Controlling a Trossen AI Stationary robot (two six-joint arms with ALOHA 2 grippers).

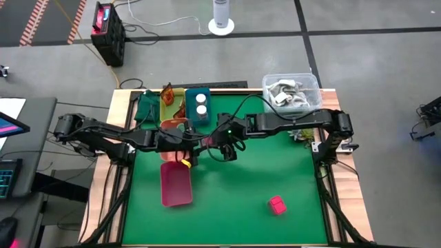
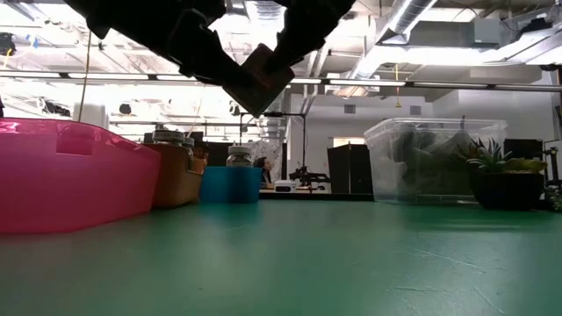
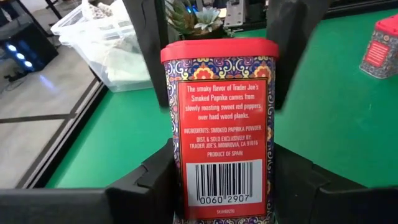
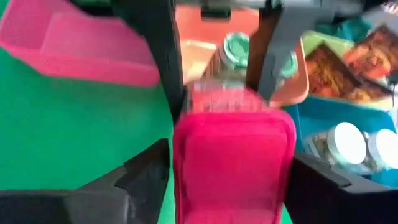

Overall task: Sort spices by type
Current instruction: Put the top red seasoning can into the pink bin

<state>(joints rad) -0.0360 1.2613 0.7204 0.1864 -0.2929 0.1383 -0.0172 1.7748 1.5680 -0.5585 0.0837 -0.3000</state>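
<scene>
A pink spice tin (image 3: 221, 124) with a patterned label hangs in the air over the table's middle (image 1: 206, 141), between my two grippers. My left gripper (image 3: 221, 171) comes from the table's left and is shut on the tin's bottom end. My right gripper (image 4: 231, 162) comes from the right, slanting down. It is open, with its fingers close on either side of the tin's pink lid end (image 4: 233, 143). A second pink tin (image 1: 277, 204) stands on the green mat near the front right. In the low view the tin (image 2: 263, 75) shows tilted, high above the mat. My left gripper pinches the tin's two narrow sides near its bottom end (image 3: 180, 183) between its two fingers. The fingers come about level from the table's left and lie along the tin. The tin is lifted clear of the table, its lid end pointing away toward the right arm.
A pink tray (image 1: 176, 184) lies on the mat at the front left. Behind the grippers are an orange tray (image 1: 180, 124) with a green-lidded jar, a blue tray (image 1: 200, 105) with two white jars, and a yellow-green tray (image 1: 169, 100) with sachets. A clear tub (image 1: 291, 93) stands far right.
</scene>
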